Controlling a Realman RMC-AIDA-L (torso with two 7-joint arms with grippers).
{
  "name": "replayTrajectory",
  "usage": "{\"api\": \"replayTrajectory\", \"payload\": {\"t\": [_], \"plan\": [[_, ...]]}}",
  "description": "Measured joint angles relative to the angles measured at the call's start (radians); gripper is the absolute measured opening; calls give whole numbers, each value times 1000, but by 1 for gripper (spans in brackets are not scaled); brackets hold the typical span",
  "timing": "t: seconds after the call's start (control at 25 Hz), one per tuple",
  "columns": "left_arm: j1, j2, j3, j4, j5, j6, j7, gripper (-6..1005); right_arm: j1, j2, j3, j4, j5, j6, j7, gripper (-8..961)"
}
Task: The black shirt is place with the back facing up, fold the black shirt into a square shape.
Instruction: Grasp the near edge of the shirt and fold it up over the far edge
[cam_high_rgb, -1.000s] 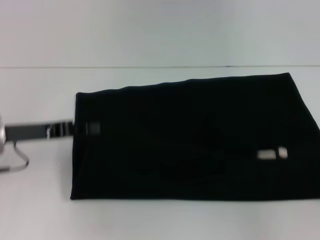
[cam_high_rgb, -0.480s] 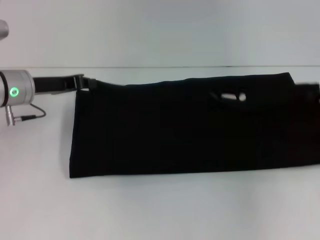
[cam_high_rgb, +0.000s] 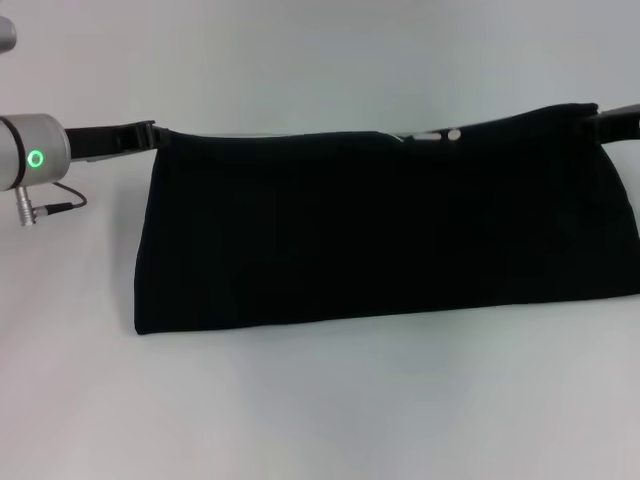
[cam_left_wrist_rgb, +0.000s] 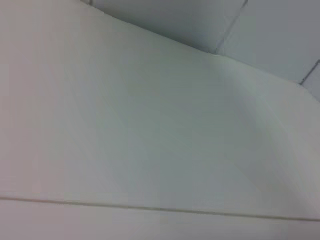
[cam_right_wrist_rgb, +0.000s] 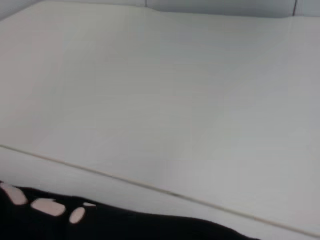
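Observation:
The black shirt (cam_high_rgb: 380, 230) lies as a wide dark band across the white table (cam_high_rgb: 320, 420) in the head view. Its far edge is raised and stretched between both grippers. My left gripper (cam_high_rgb: 157, 133) is shut on the shirt's far left corner. At the far right corner, near the frame's right side, my right gripper (cam_high_rgb: 600, 121) is shut on the cloth. White lettering (cam_high_rgb: 440, 135) peeks out at the raised edge. The right wrist view shows the black shirt (cam_right_wrist_rgb: 125, 227) edge with white lettering (cam_right_wrist_rgb: 45, 205). The left wrist view holds only table and wall.
The left arm's silver wrist with a green light (cam_high_rgb: 36, 158) and a loose cable (cam_high_rgb: 55, 207) hangs over the table's left side. Bare table surface (cam_high_rgb: 70, 380) lies in front of the shirt. A pale wall (cam_high_rgb: 320, 50) stands behind.
Both grippers have carried the shirt's edge from the near side up and away toward the back. The cloth has doubled over into a narrower band, and the lettering now sits at the far edge.

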Motion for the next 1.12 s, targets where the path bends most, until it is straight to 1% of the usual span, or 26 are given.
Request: {"api": "replayTrajectory", "payload": {"t": [0.2, 0.56, 0.68, 0.88, 0.92, 1.12], "plan": [[-15, -13, 1, -6, -2, -74, 8, 67, 23, 10, -11, 32, 8, 104, -9, 55], [-32, -23, 6, -47, -41, -135, 58, 73, 39, 21, -12, 67, 8, 173, -21, 55], [-35, -33, 7, -50, -51, -152, 66, 74, 42, 31, -12, 84, 10, 225, -26, 55], [-40, -61, 8, -51, -75, -222, 85, 77, 42, 36, -12, 94, 10, 236, -41, 54], [-42, -66, 8, -51, -76, -237, 86, 78, 41, 38, -12, 94, 10, 235, -51, 75], [-41, -79, 8, -50, -115, -305, 83, 223, 33, 51, -12, 72, 10, 242, -101, 183]]}}
